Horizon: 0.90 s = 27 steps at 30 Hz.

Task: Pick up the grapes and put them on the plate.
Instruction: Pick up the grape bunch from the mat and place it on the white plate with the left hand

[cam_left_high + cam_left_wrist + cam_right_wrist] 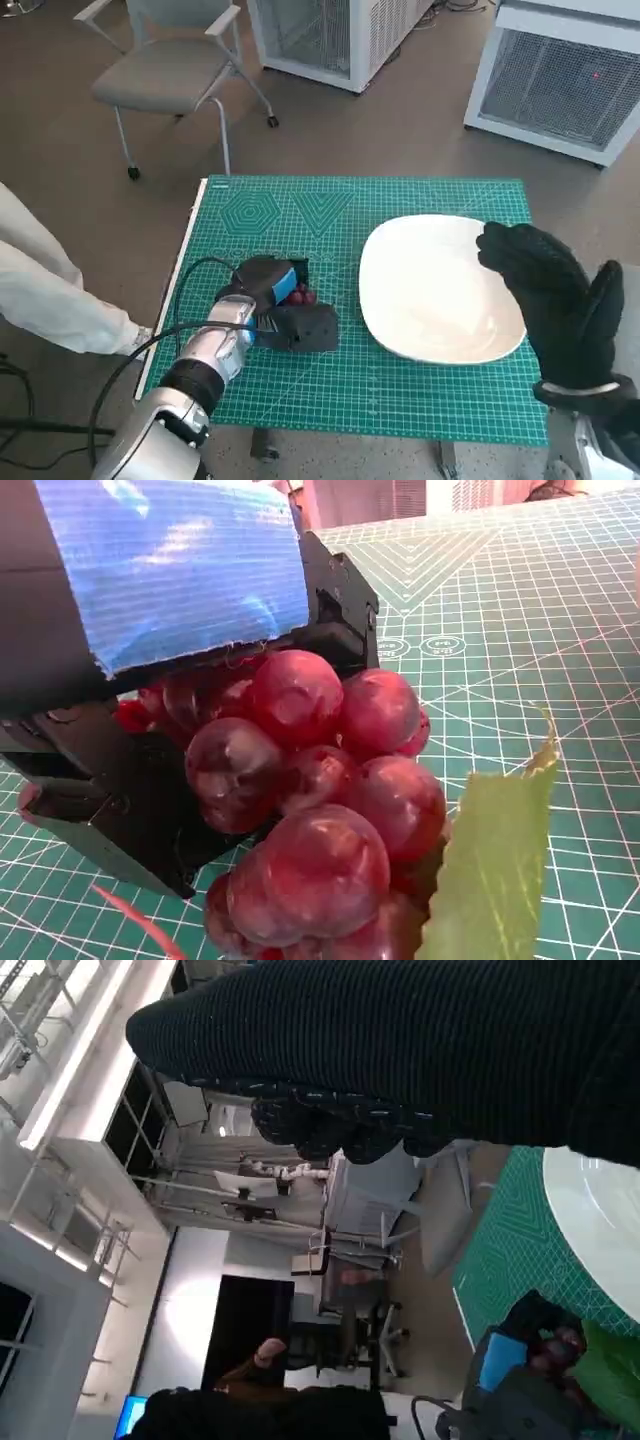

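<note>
A bunch of red grapes (310,800) with a green leaf (490,870) fills the left wrist view, pressed against my left hand's black fingers (100,800). In the head view my left hand (275,300) sits low on the green mat (400,390) and grips the grapes (303,296), which peek out beside the blue tape. The white plate (440,290) lies just right of them, with nothing on it. My gloved right hand (555,300) hangs over the plate's right edge, fingers apart and holding nothing. The right wrist view shows the glove (400,1050), the plate (600,1230) and the grapes (560,1350).
A grey chair (165,70) stands beyond the table's far left corner. White mesh-fronted units (330,35) (565,80) stand further back. A person's pale trouser leg reaches in at the left, and a black cable (190,290) loops by my left wrist.
</note>
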Available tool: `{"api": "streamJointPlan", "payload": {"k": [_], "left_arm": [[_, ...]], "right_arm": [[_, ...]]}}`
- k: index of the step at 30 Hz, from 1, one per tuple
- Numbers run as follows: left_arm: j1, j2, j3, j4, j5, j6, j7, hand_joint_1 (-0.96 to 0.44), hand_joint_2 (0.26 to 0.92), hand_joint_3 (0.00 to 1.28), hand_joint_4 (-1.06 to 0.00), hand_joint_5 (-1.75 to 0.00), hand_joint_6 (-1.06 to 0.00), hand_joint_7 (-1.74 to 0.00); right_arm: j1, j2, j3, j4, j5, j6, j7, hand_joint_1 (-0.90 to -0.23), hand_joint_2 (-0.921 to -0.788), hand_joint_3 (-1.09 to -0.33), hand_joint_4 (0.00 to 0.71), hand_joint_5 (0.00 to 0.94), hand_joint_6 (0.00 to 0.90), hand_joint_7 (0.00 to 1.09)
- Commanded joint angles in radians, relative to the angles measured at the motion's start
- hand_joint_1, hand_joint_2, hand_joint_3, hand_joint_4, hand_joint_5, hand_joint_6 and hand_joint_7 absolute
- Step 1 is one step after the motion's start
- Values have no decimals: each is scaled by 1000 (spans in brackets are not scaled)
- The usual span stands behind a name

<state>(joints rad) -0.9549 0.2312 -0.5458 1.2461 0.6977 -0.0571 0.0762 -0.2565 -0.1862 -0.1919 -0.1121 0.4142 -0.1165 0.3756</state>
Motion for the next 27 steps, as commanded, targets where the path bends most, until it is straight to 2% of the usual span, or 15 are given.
{"api": "streamJointPlan", "payload": {"k": [1, 5, 8, 11, 16, 20, 27], "left_arm": [[32, 5, -1, 9, -5, 3, -15, 4, 627, 740, -415, -1664, -601, -1253], [27, 15, -1, -4, -4, 2, -22, 4, 799, 385, -494, -1565, -643, -1041], [24, 26, 2, -24, -6, 0, -32, 3, 879, 213, -523, -1516, -674, -969], [26, 45, 9, -68, -12, -7, -48, 3, 907, 153, -541, -1491, -680, -947], [52, 94, 33, -192, -28, -26, -74, 3, 918, 127, -546, -1486, -689, -929], [86, 133, 63, -308, -42, -36, -83, 3, 920, 116, -544, -1415, -687, -1008], [147, 188, 115, -526, -51, -2, -111, 2, 914, 84, -667, -1303, -659, -1021]], "right_arm": [[4, 3, 4, 12, 0, 10, -1, -348, -921, -627, 367, 905, 178, 1059], [7, 3, 4, 6, 1, 12, -1, -348, -921, -627, 367, 905, 179, 1059], [8, 2, 3, 5, 4, 11, 1, -348, -921, -627, 368, 904, 180, 1059], [8, 2, 2, 8, 6, 9, 3, -348, -921, -627, 368, 904, 180, 1059], [6, 2, 2, 13, 6, 5, 4, -348, -921, -627, 368, 904, 180, 1059], [4, 2, 2, 15, 5, 4, 3, -348, -921, -627, 368, 904, 180, 1059], [0, 4, 4, 20, 2, 0, 3, -348, -921, -627, 368, 904, 180, 1059]]}}
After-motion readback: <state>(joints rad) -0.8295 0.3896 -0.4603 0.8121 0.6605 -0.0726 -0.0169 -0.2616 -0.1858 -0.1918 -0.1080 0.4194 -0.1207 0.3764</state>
